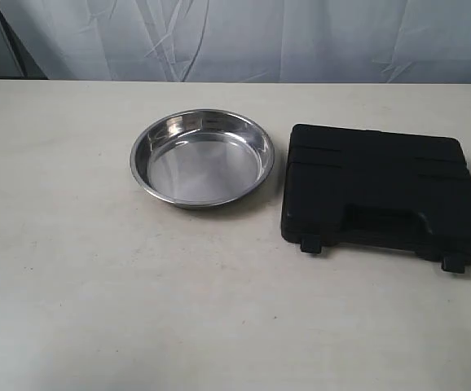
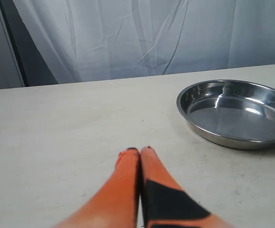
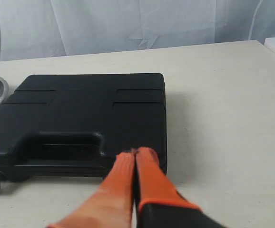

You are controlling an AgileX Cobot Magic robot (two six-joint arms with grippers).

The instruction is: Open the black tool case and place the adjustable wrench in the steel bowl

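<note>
**Both hands closed, case shut, bowl empty**

The left hand [image 2: 140, 152] has its two orange fingers pressed together with nothing between them, their tips well above the bare worktop [image 2: 56, 142]. Ahead of this hand and off to one side, well apart from it, sits the steel bowl [image 2: 209, 135], upright and empty, its shiny inside catching reflections. Beyond it hangs a white cloth backdrop [image 2: 152, 33].

The right hand [image 3: 135, 153] is likewise closed tight and grips nothing. Its fingertips are well above the worktop, short of the black tool case [image 3: 85, 114] and not touching it. The case lies flat with its lid down, so what is inside stays hidden.

From the exterior view, the case [image 1: 386, 191] and bowl [image 1: 203, 163] lie side by side, near each other but apart. Both latches [image 1: 310, 243] show on the case's front edge.
</note>
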